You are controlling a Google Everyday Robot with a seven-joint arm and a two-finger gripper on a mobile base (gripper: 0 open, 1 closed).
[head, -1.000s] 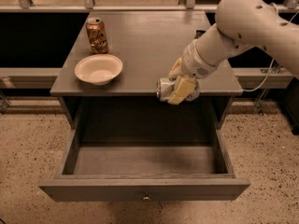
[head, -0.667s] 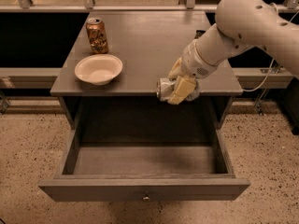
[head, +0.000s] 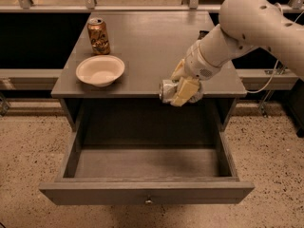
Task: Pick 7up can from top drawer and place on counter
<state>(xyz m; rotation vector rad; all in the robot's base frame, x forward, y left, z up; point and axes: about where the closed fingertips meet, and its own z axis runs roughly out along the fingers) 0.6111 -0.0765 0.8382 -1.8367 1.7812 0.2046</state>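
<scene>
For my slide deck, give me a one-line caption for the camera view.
End effector holds the 7up can at the counter's front edge, above the open, empty drawer.

A bowl sits near the tabletop left edge, second can behind it; end effector clasps 7up can at front edge, above top drawer.

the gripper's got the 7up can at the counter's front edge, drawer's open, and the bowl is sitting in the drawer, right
Not quite: the bowl sits on the counter next to the orange can, not in the drawer, as the camera view shows. The rest holds: the drawer is open and the gripper grips the 7up can at the counter's front edge.
</scene>
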